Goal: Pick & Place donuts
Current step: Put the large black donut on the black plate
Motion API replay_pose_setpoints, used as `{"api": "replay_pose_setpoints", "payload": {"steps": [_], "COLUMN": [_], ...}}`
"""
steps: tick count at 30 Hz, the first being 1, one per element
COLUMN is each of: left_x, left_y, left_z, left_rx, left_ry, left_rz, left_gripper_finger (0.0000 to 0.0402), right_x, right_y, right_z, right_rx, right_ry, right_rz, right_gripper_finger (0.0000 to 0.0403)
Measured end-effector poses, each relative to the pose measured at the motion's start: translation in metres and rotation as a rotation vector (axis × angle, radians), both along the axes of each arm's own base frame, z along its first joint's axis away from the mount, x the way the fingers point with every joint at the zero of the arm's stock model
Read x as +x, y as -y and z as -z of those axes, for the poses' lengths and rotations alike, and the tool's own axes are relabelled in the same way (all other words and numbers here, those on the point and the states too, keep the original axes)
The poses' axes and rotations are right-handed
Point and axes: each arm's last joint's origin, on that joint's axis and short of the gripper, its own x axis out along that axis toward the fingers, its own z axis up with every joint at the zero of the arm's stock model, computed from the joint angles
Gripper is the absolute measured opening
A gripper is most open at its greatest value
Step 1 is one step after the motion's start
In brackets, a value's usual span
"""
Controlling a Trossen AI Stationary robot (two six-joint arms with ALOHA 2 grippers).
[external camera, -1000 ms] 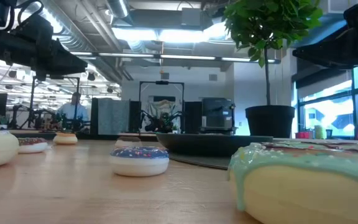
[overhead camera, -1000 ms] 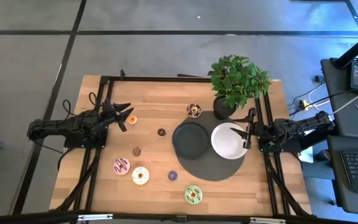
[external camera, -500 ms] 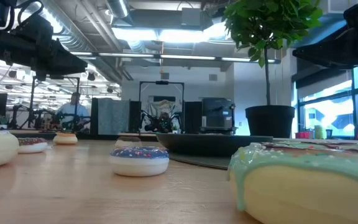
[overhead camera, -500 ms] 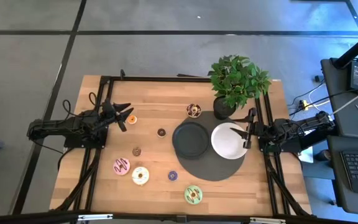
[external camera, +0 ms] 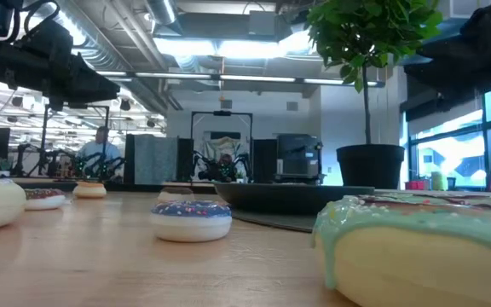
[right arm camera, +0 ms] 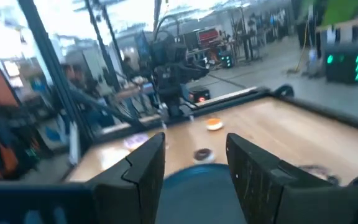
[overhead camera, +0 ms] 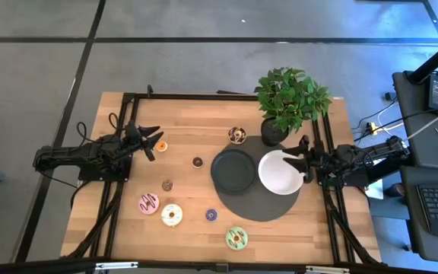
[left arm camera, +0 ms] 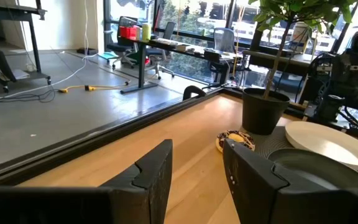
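Note:
Several toy donuts lie flat on the wooden table: a small orange one (overhead camera: 161, 146), two tiny brown ones (overhead camera: 198, 162) (overhead camera: 167, 185), a pink one (overhead camera: 148, 203), a cream one (overhead camera: 172, 215), a purple one (overhead camera: 211, 215), a green one (overhead camera: 236, 238) and a dark one (overhead camera: 237, 135) by the plant pot. My left gripper (overhead camera: 152, 142) is open at the table's left side, just beside the orange donut. My right gripper (overhead camera: 299, 158) is open over the right rim of the white plate (overhead camera: 278, 175). In the right wrist view my right gripper (right arm camera: 194, 168) faces the orange donut (right arm camera: 214, 124).
A black plate (overhead camera: 234, 171) and the white plate sit on a round dark mat (overhead camera: 261, 205). A potted plant (overhead camera: 289, 99) stands at the far right, its pot (left arm camera: 263, 111) just to the right of the dark donut (left arm camera: 235, 140). Bare wood lies along the near and far left.
My right gripper has turned nearly in place over the white plate's right rim. The left arm and the donuts have kept still.

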Motion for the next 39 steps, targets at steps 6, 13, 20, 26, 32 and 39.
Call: {"api": "replay_pose_setpoints", "payload": {"steps": [6, 13, 20, 26, 32, 39], "left_x": [0.0, 0.0, 0.0, 0.0, 0.0007, 0.0016], "left_y": [0.0, 0.0, 0.0, 0.0, 0.0009, 0.0024], "left_z": [-0.0001, 0.0, 0.0, -0.0001, 0.0001, 0.0002], "left_rx": [0.0, -0.001, 0.0, -0.006, -0.05, -0.052], "left_ry": [0.0, 0.0, 0.0, 0.004, 0.034, 0.03], "left_rz": [0.0, 0.0, -0.001, 0.001, 0.035, 0.096], "left_gripper_finger": [0.0139, 0.0139, 0.0139, 0.0139, 0.0139, 0.0139], "right_x": [0.0001, 0.0001, 0.0006, 0.0007, 0.0007, 0.0007], "right_y": [0.0, 0.0001, -0.0002, -0.0006, -0.0007, -0.0007], "right_z": [0.0005, 0.0007, 0.0039, 0.004, 0.0039, 0.0038], "right_rx": [0.035, 0.035, 0.003, -0.026, -0.024, -0.007], "right_ry": [-0.002, -0.004, -0.04, -0.042, -0.042, -0.039], "right_rz": [-0.004, 0.001, -0.001, -0.011, -0.017, -0.018], "right_gripper_finger": [0.0172, 0.0172, 0.0172, 0.0185, 0.0236, 0.0269]}}
